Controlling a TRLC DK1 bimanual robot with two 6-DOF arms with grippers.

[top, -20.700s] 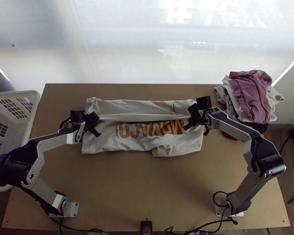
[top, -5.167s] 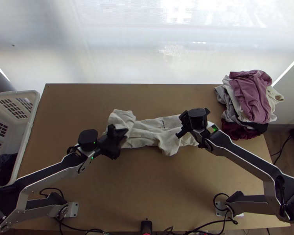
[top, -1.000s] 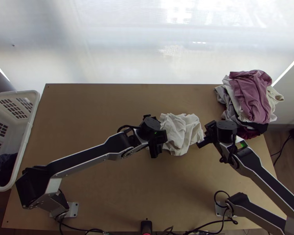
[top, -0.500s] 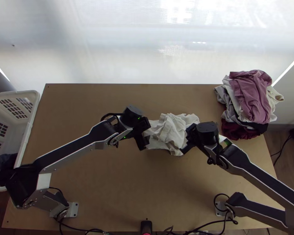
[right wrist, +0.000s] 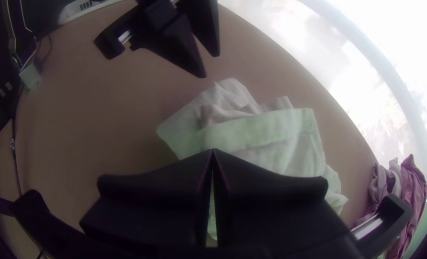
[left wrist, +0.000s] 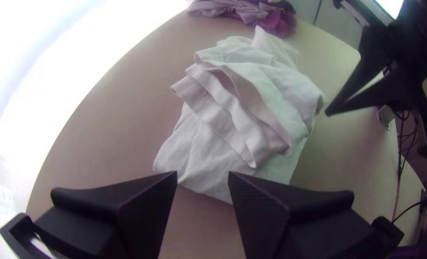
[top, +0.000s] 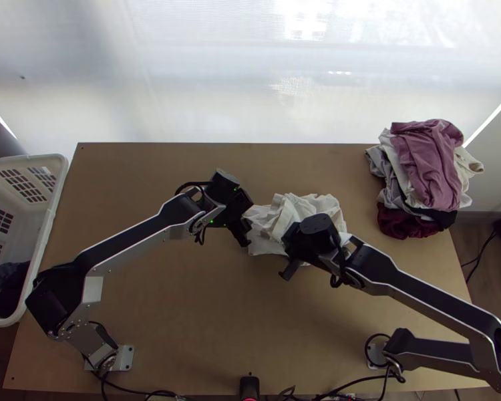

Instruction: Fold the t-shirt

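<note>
Spreading between two arms, the light wooden table bears a bunched white t-shirt.
The white basket stands at its left, dark cloth inside; a mixed clothes pile sits at the far right. The t-shirt lies right of the middle, creased layers heaped over a flatter part that points toward the left gripper. That gripper's fingers stand apart just beside the cloth, nothing between them. The right gripper is at the t-shirt's near side, its fingertips together, holding no cloth.
</note>
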